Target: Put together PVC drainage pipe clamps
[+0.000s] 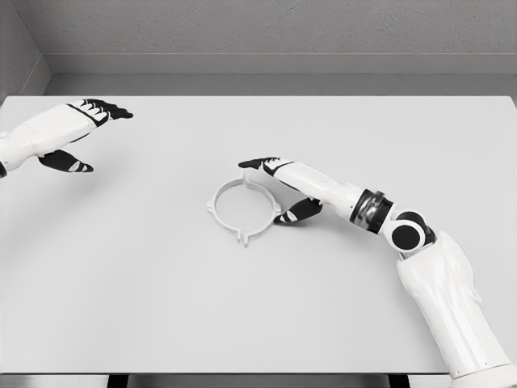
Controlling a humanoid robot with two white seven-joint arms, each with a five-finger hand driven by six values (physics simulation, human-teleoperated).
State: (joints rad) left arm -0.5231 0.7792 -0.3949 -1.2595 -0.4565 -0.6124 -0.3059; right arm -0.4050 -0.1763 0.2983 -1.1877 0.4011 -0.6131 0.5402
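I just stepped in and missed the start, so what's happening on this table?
A white two-armed robot is working on a round white pipe clamp lying flat near the middle of the white table. Its right hand is at the clamp's right edge, fingers spread over the ring and thumb beside it, not clearly gripping. The left hand hovers open at the far left, holding nothing.

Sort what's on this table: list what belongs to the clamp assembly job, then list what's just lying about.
Belongs to the job:
- white ring-shaped pipe clamp
- right hand, open beside the clamp
- left hand, open, far left

Lying about:
- nothing besides the table itself
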